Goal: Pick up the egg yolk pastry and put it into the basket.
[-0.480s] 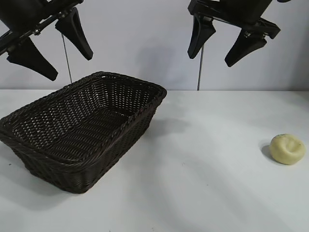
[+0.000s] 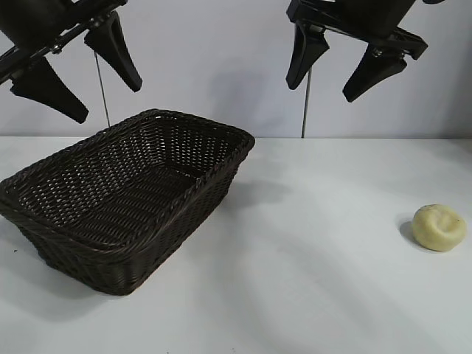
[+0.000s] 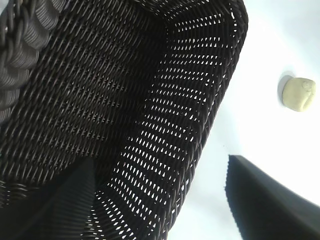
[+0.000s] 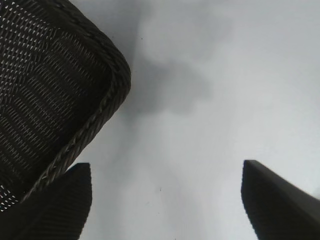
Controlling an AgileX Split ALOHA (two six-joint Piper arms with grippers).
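Toward the left edge of the tabletop [image 2: 310, 295] the basket [image 2: 125, 199] is seen, large, dark and woven, with nothing inside it. Compared with half a second earlier, its near wall reaches just as far toward the front edge, and no shift or tilt of the basket can be seen. Above the basket's left end the left hand [image 2: 77, 70] is held high, its jaws spread wide and nothing gripped between them. In the left wrist view the basket's weave [image 3: 100, 100] fills most of what is seen, with the pastry visible beyond its rim.

Farther right, above the middle of the tabletop and close to the back edge, the right hand [image 2: 335, 70] is likewise held well up, opened wide and empty. Neither hand shows any change of place against the earlier picture.

Near the right edge, well apart from the basket, the egg yolk pastry [image 2: 439, 227] rests on the bare surface, dented top upward, untouched.

The task is judged to be at its very start: nothing has been picked up. The right hand is the nearer one, so a descent toward the right edge would be called for, followed by a gentle closing on the soft lump.
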